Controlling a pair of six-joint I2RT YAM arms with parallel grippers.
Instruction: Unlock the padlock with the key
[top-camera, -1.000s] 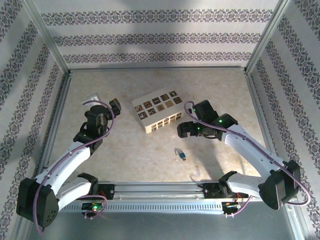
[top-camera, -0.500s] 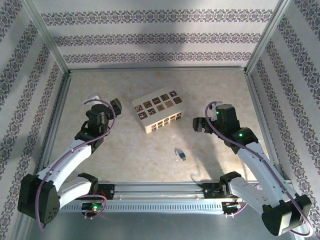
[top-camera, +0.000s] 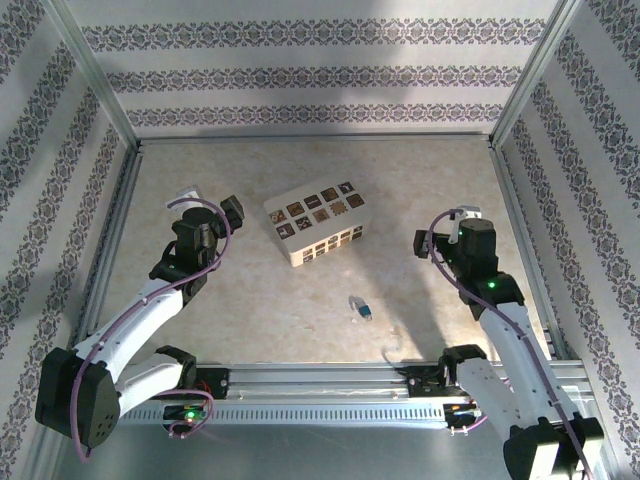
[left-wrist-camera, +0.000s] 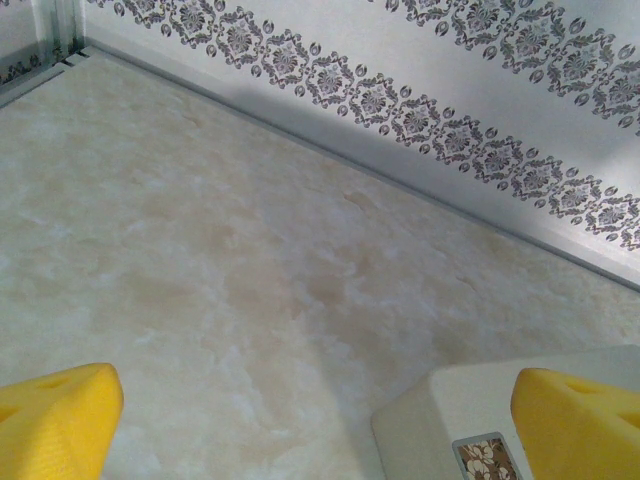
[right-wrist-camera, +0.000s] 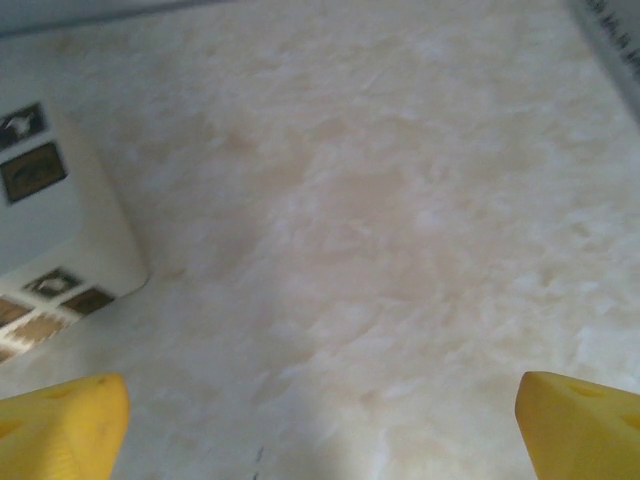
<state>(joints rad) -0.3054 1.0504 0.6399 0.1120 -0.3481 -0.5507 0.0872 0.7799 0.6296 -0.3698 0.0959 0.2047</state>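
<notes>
The padlock (top-camera: 364, 310) is a tiny blue lock with a silvery end, lying on the beige table floor between the arms, near the front. I cannot tell the key apart from the silvery metal at the lock's far-left end. My left gripper (top-camera: 208, 204) stands open left of the cream box, its yellow fingertips (left-wrist-camera: 55, 420) wide apart over bare floor. My right gripper (top-camera: 441, 229) stands open at the right, up and to the right of the padlock, its fingertips (right-wrist-camera: 585, 425) spread with nothing between them.
A cream box (top-camera: 315, 223) with dark square tiles sits at the table's middle; its corner (left-wrist-camera: 440, 420) shows in the left wrist view and its end (right-wrist-camera: 50, 210) in the right wrist view. Patterned walls (top-camera: 320, 75) close in the table on three sides.
The right arm has swung from beside the box's right end out to the right side, its gripper turning away. The left arm has hardly moved. The padlock lies where it was.
</notes>
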